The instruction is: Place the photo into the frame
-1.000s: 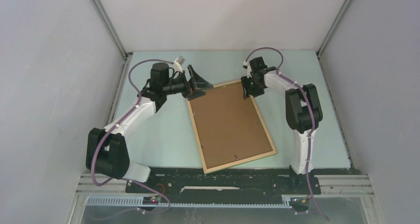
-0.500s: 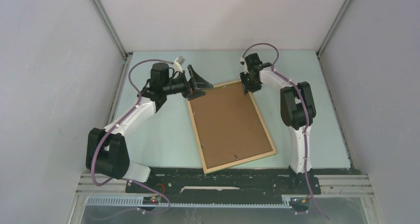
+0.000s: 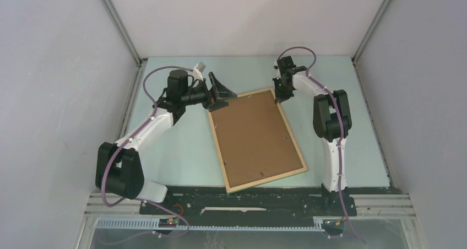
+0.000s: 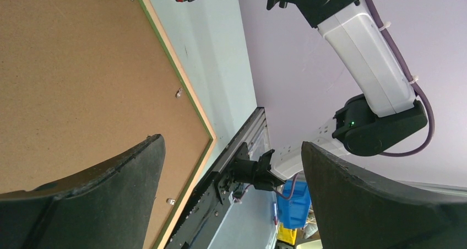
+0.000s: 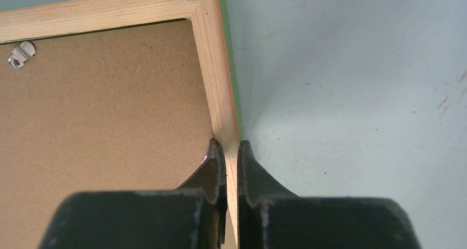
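While left tool point(image 4: 230, 147) gapes, right tool point(image 5: 230, 145) pinches the frame point(image 5: 217, 67) (its wooden rail).

The frame point(image 5: 217, 67) is pale bare wood with visible grain, matt, its outer edge painted green. Inside the frame, the photo point(image 5: 104, 111) shows a brown, matt, finely speckled fibreboard back with a small shiny metal clip point(image 5: 21, 53). Beside the frame, the table point(image 5: 352, 95) is smooth, matt pale green, faintly scuffed.
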You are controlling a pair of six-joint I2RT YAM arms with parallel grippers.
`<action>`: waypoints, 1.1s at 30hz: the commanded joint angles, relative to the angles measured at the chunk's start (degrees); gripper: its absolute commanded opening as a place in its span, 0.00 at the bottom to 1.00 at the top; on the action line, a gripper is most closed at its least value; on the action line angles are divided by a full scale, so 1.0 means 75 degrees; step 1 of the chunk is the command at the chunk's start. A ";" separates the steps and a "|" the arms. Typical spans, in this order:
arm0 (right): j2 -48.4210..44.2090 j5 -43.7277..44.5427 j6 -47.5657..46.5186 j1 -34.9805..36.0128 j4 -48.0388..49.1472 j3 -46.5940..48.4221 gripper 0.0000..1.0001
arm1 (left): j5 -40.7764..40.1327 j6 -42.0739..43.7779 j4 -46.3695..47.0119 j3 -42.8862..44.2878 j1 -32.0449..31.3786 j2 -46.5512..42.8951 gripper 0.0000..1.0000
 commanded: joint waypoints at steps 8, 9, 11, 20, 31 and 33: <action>-0.0918 -0.1023 0.1177 -0.0098 -0.0188 0.0022 0.43 | 0.0166 -0.0055 0.0320 -0.0283 -0.0065 -0.0186 1.00; -0.1088 -0.1003 0.1248 -0.0097 -0.0181 -0.0064 0.47 | 0.0165 -0.0051 0.0320 -0.0282 -0.0079 -0.0192 1.00; -0.1435 -0.0913 0.1388 -0.0092 -0.0198 -0.0337 0.50 | 0.0166 -0.0061 0.0321 -0.0284 -0.0070 -0.0208 1.00; -0.3732 0.0045 0.1014 0.0168 -0.0160 -0.3245 0.62 | 0.0197 -0.0096 0.0357 -0.0284 -0.0137 -0.0275 1.00; -0.5300 0.1636 0.0973 0.1165 -0.0564 -0.5744 0.60 | 0.0188 -0.0109 0.0382 -0.0308 -0.0266 -0.0302 1.00; -0.5461 0.1550 0.1050 0.1284 -0.0457 -0.5982 0.60 | 0.0177 -0.0109 0.0389 -0.0313 -0.0305 -0.0301 1.00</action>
